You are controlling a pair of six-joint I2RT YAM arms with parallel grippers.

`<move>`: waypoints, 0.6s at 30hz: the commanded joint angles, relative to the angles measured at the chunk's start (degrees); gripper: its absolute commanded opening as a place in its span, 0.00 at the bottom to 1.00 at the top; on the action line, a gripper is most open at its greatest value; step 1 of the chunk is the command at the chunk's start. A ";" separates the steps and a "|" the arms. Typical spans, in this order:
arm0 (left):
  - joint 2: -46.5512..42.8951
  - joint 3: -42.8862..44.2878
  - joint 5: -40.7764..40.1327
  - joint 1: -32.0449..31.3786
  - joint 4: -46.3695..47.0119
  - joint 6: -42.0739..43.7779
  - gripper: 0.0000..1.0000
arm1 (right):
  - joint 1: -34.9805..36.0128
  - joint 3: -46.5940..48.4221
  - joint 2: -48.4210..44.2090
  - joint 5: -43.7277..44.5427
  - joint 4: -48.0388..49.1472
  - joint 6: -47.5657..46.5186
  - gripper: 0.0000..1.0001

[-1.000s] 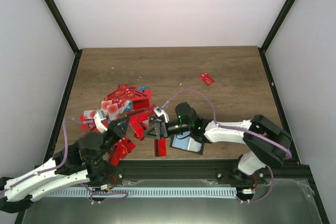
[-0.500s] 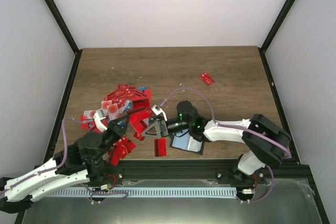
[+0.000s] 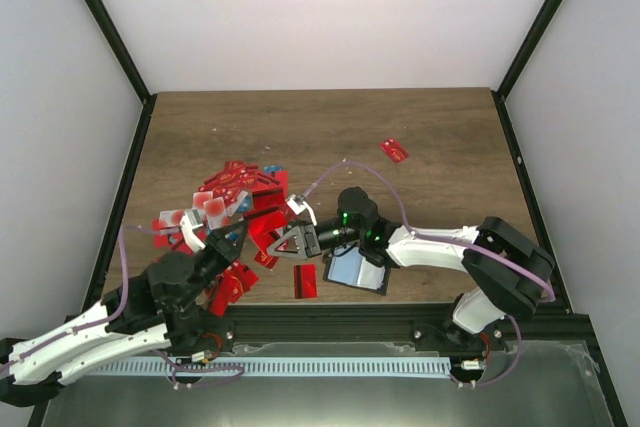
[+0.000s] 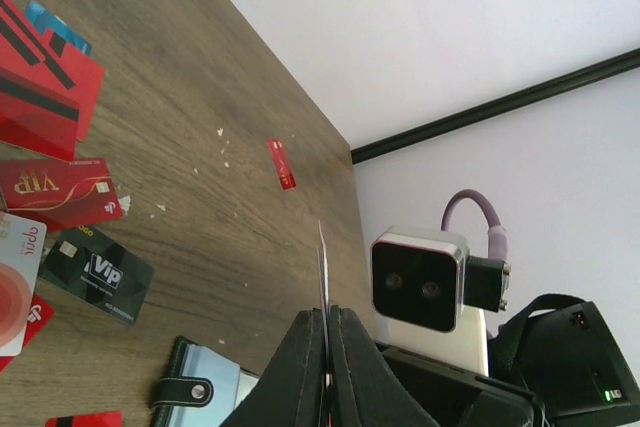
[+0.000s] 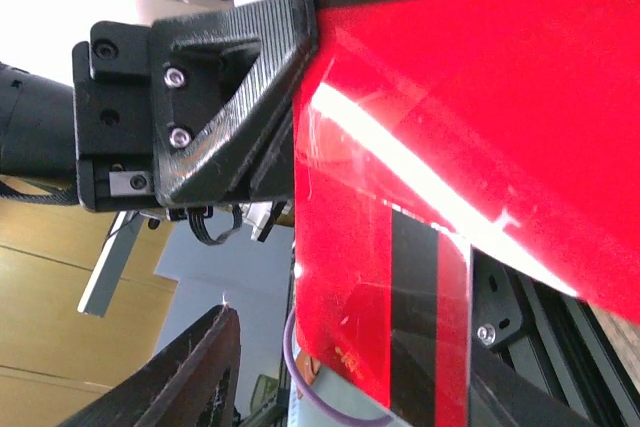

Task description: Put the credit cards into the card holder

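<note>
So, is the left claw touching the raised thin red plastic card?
Touching. The left wrist view shows the left claw shut on the thin red plastic card, both fingers against its faces.

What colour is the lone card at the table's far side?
Red. The lone card shows best from the top camera.

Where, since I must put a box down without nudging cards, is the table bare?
Bare: the far strip of the table, beyond the card pile and the lone card; also the right side, between that card and the right arm. Crowded: left and near centre, where the pile, holder, left gripper and right gripper meet.
</note>
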 commanded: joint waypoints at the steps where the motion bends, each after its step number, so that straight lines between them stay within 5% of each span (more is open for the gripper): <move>1: 0.17 -0.51 0.87 -0.07 1.78 0.81 0.04 | -0.83 2.64 0.83 1.72 3.17 2.32 0.47; 5: 0.17 -0.62 0.98 -0.07 1.98 0.81 0.04 | -1.08 2.96 1.07 2.26 3.80 3.17 0.39; 14: 0.21 -1.94 -1.31 -0.05 0.38 -1.16 0.04 | -1.17 3.65 1.62 4.75 -2.27 3.76 0.01; 18: 1.46 -3.76 -4.52 0.00 -4.18 -6.36 0.33 | -1.62 5.22 2.85 8.79 -12.46 2.66 0.01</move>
